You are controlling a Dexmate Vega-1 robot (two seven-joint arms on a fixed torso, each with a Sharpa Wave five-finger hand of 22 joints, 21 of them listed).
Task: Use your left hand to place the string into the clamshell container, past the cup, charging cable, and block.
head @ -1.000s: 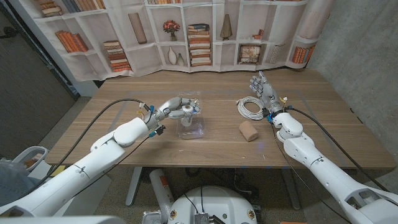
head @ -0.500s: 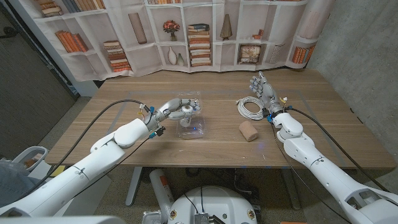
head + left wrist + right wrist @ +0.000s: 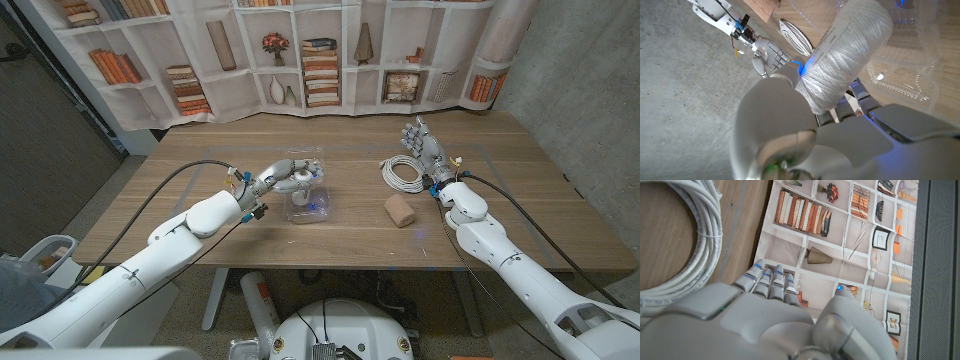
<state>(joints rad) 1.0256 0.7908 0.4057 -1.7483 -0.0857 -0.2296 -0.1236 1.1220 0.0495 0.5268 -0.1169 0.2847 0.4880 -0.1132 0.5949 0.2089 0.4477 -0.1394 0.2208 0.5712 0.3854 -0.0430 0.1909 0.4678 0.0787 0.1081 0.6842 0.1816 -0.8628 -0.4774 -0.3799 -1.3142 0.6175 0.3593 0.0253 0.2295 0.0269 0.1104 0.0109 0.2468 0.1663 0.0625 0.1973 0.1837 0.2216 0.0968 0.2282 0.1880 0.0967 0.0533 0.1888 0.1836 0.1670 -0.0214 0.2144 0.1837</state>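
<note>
A spool of white string (image 3: 847, 55) was held between the fingers of the left hand (image 3: 283, 178) over the clear clamshell container (image 3: 309, 203), left of centre on the wooden table (image 3: 200, 160). Contact with the container could not be judged. The right hand (image 3: 424, 147) stood empty, fingers apart, just right of the coiled white charging cable (image 3: 402, 173). A tan block (image 3: 400, 210) lay nearer.

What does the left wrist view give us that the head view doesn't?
Left wrist view alone: the wound strands of the string and the ridged edge of the clamshell container under it. Head view alone: the whole wooden table, the shelf backdrop, both arms. Shared: left hand holding the string over the clamshell container, the charging cable, the block and the right hand. I can't make out the cup.
</note>
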